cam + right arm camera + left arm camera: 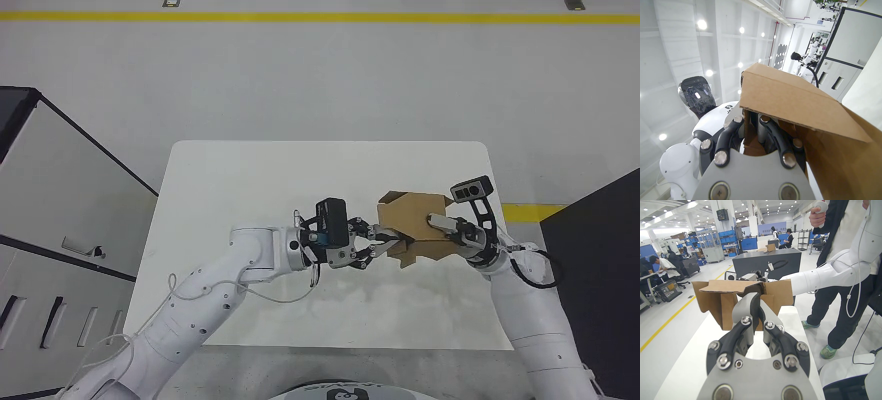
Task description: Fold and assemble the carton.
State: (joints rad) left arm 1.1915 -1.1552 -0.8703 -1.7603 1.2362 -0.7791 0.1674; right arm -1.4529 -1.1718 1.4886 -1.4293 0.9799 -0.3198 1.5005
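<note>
Quick status from my remote seat: the carton [410,212] is up over the right-hand part of the white worktop [250,190], sitting between the two arms, half formed, with its brown flaps sticking out loose and its open end turned toward the left arm. The right pincer [750,117] is pinching one cardboard wall of it, one finger on each side of the panel, and a top panel of the carton slopes over the fingers in that wrist view. The left pincer [758,302] is pressed together, black pads meeting, with its tips right at the open end where the flaps overlap (I can't make out any cardboard caught between them, so I'm calling it just closed). From the top view the left arm comes in from the near-left side of the worktop and the right arm from the near-right corner. The carton's lower edge isn't touching the worktop but hanging well above it.
</note>
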